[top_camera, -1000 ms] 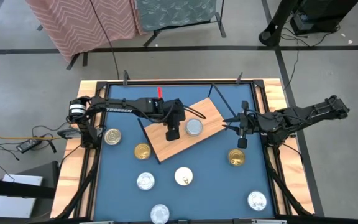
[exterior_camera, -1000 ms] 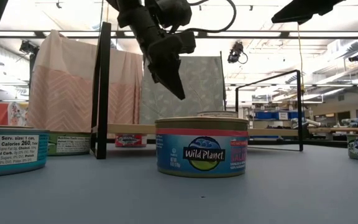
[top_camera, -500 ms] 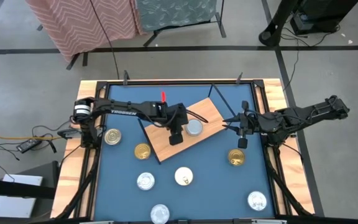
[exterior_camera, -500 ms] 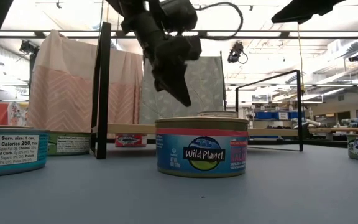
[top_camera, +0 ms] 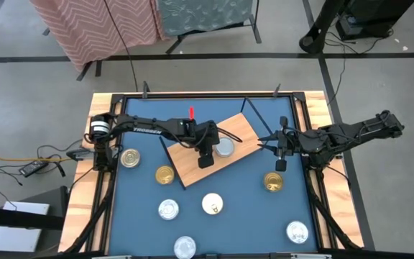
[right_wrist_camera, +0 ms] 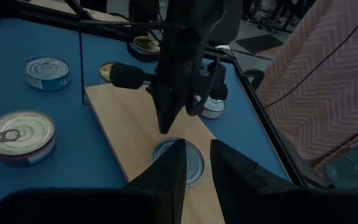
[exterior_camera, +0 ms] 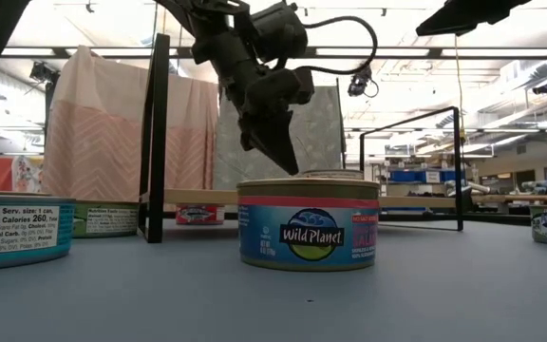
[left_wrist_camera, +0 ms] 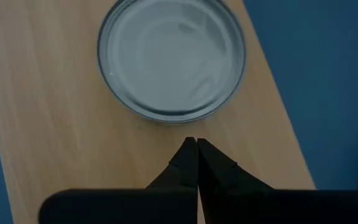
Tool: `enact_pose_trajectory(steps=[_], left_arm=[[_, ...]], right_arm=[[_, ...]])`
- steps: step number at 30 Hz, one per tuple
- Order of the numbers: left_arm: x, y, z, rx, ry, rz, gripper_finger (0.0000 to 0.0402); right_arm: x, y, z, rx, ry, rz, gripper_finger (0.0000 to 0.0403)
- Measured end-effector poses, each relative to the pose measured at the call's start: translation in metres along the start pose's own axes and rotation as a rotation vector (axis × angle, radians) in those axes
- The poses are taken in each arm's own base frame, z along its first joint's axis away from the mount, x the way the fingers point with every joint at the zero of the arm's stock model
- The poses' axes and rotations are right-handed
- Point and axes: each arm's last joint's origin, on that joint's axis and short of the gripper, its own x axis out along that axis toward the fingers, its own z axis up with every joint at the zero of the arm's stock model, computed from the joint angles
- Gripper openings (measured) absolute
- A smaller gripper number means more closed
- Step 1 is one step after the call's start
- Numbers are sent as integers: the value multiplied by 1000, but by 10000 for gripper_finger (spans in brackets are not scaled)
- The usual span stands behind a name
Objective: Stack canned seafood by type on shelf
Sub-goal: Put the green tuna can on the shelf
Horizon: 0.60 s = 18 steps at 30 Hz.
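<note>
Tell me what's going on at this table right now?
The left pincer, shut and holding nothing, hovers over the shelf right beside the single silver tin that sits on it. The right pincer waits by the shelf's right end, slightly parted and holding nothing. The other tins, like the gold one, lie scattered on the blue table, so the sorting has barely begun.

You have a light-wood shelf (top_camera: pixel 214 152) on a blue table (top_camera: pixel 243 216), bearing one silver-lidded can (left_wrist_camera: pixel 171 57). A gold-lidded can (top_camera: pixel 273 182) sits on the blue. The near can (exterior_camera: pixel 309 225) wears a blue, pink and green label. Both arms are black.
</note>
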Motion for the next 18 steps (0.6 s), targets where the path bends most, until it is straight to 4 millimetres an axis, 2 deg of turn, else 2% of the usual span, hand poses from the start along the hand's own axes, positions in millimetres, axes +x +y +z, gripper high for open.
enact_pose_trajectory(steps=[9, 18], left_arm=[[4, 9, 1, 12, -10, 38, 0], [12, 9, 1, 10, -14, 28, 0]], right_arm=[[0, 0, 0, 4, -3, 4, 87], [0, 0, 1, 5, -8, 4, 87]])
